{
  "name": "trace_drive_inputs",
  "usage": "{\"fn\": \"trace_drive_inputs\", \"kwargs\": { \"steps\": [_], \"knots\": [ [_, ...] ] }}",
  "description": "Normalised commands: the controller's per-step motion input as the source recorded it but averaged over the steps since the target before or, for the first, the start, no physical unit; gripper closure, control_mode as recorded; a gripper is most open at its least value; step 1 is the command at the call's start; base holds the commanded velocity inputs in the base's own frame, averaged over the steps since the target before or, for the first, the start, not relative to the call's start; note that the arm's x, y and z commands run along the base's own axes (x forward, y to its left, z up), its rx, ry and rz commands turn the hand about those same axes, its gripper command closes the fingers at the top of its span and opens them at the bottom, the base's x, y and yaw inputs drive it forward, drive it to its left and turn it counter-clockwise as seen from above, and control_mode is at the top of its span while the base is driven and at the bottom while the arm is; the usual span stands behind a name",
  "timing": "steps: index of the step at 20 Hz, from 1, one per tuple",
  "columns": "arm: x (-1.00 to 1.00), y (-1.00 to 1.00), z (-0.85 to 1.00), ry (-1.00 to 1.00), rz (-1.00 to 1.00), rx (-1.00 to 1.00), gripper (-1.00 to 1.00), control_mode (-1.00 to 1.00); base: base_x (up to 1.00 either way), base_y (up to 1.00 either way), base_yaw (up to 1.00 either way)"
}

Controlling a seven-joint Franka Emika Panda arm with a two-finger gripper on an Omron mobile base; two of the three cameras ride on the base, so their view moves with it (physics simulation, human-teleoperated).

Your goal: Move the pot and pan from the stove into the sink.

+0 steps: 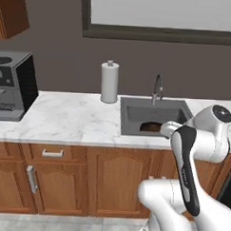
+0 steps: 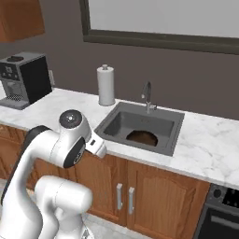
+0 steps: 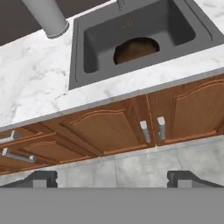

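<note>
White cylindrical paper towel roll (image 1: 109, 82) upright on white marbled stone countertop (image 1: 69, 118). Black and silver boxy coffee machine (image 1: 11, 84) at the counter's far end, well apart from the roll. Brown wooden cabinet doors (image 3: 107, 131) with silver bar handles (image 3: 144, 131) below. Dark-framed window (image 2: 161, 25) above.

No readable text, label, brand, number or sign appears on anything.

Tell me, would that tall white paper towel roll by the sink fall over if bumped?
Probably. The paper towel roll stands upright, tall and narrow, so a sideways push could tip it. Being round, it might then roll along the counter. It looks light, likely soft rather than fragile.
</note>
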Motion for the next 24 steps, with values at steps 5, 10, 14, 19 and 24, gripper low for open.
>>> {"fn": "trace_drive_inputs", "kwargs": {
  "steps": [5, 10, 14, 19, 24],
  "knots": [
    [0.00, 0.00, 0.00, 0.00, 0.00, 0.00, -1.00, 1.00, -0.23, -0.07, 0.45],
    [0.00, 0.00, 0.00, 0.00, 0.00, 0.00, -1.00, 1.00, -0.19, -0.04, 0.46],
    [0.00, 0.00, 0.00, 0.00, 0.00, 0.00, -1.00, 1.00, -0.14, 0.00, 0.48],
    [0.00, 0.00, 0.00, 0.00, 0.00, 0.00, -1.00, 1.00, -0.12, -0.01, 0.48],
    [0.00, 0.00, 0.00, 0.00, 0.00, 0.00, -1.00, 1.00, -0.11, -0.01, 0.49]
  ]
}}
